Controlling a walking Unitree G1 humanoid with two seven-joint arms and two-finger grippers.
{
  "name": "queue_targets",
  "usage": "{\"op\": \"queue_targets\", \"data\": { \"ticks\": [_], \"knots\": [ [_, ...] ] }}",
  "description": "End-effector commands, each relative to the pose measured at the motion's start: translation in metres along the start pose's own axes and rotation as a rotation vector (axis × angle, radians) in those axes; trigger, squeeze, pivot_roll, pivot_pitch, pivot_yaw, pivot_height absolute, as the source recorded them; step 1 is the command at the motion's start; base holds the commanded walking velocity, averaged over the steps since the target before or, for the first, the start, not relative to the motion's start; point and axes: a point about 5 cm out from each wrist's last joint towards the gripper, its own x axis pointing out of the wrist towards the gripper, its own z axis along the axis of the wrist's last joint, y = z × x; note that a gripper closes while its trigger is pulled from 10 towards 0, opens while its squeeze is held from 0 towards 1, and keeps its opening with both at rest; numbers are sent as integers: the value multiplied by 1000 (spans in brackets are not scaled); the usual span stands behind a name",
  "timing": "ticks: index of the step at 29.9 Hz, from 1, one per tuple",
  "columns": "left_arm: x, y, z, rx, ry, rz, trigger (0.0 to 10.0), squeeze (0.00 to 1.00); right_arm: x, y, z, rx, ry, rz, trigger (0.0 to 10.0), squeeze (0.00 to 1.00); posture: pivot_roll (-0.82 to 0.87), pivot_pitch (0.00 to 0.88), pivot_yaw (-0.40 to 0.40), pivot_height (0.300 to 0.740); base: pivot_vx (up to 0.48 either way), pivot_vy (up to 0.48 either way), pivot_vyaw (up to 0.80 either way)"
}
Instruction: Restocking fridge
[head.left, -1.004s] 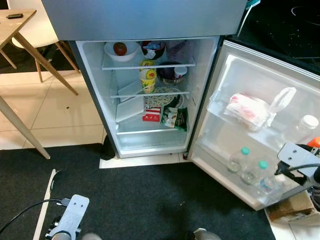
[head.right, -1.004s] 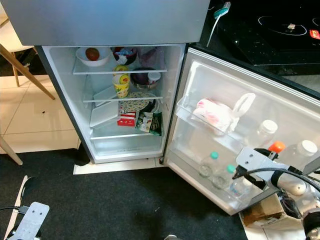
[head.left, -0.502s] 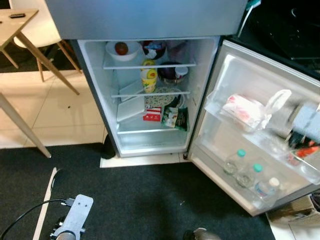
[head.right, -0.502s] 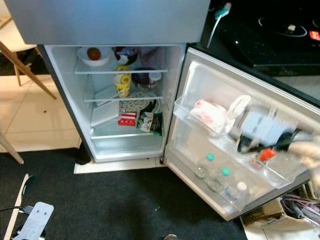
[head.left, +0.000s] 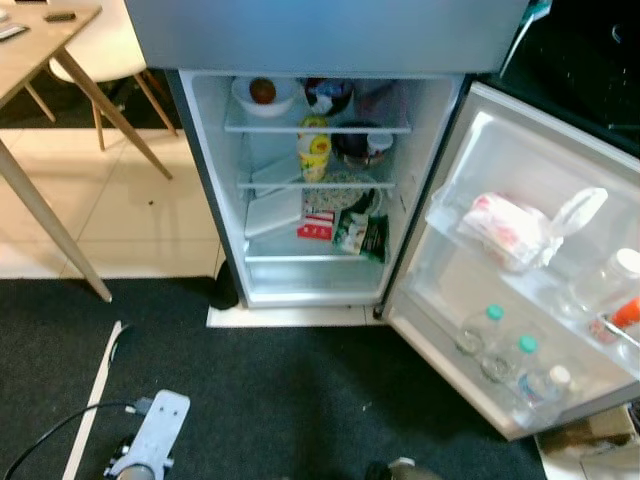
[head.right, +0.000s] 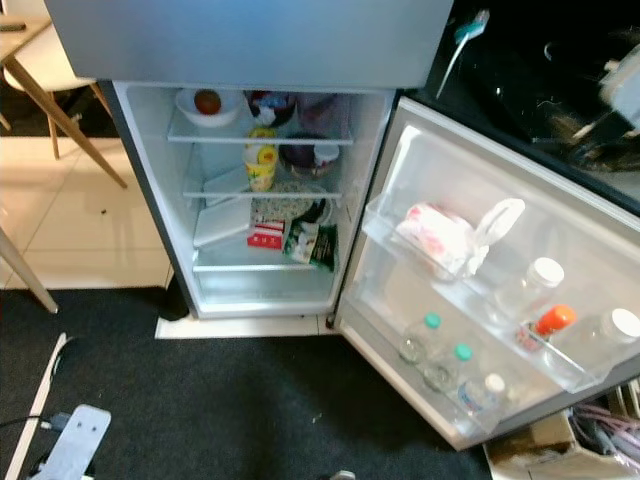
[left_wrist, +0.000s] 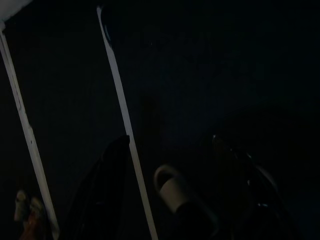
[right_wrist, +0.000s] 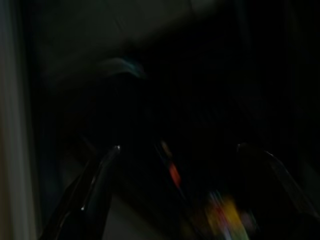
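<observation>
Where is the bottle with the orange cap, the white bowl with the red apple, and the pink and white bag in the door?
Orange-capped bottle (head.right: 548, 323), right eye view, on its cap.
White bowl (head.left: 275, 103), left eye view, on its front wall.
Pink and white bag (head.right: 436, 238), right eye view, on its middle.

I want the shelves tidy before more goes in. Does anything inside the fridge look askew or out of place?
Yes. A loose white panel leans tilted against the fridge's inner left wall, beside the red carton, rather than lying flat like the shelves above. The door bottles stand upright, and no spill shows.

Silver left arm (head.left: 150, 445) with thin black cable (head.left: 60, 430)
</observation>
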Motion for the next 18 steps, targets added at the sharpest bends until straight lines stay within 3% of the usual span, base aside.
{"op": "queue_targets", "data": {
  "ticks": [1, 2, 4, 12, 16, 18],
  "knots": [
    [-2, -6, -4, -13, 23, -11, 10000, 0, 0, 1, -22, -137, 136, -43, 10000, 0, -27, 65, -51, 706, 0, 0, 0],
    [-2, -6, -4, -13, 23, -11, 10000, 0, 0, 1, -22, -137, 136, -43, 10000, 0, -27, 65, -51, 706, 0, 0, 0],
    [-2, -5, -5, -15, 26, -7, 10000, 0, -1, 7, -44, -286, 264, -53, 10000, 0, -27, 65, -51, 706, 0, 0, 0],
    [-2, -6, -6, -21, 33, -5, 10000, 0, -4, 21, -70, -305, 407, 15, 10000, 0, -26, 63, -55, 706, 0, 0, 0],
    [-2, -7, -6, -25, 34, -6, 10000, 0, -6, 23, -77, -375, 445, 48, 10000, 0, -29, 65, -57, 706, 0, 0, 0],
    [-2, -8, -7, -31, 38, -5, 10000, 0, -11, 32, -87, -462, 492, 134, 10000, 0, -28, 64, -61, 706, 0, 0, 0]
  ]
}}
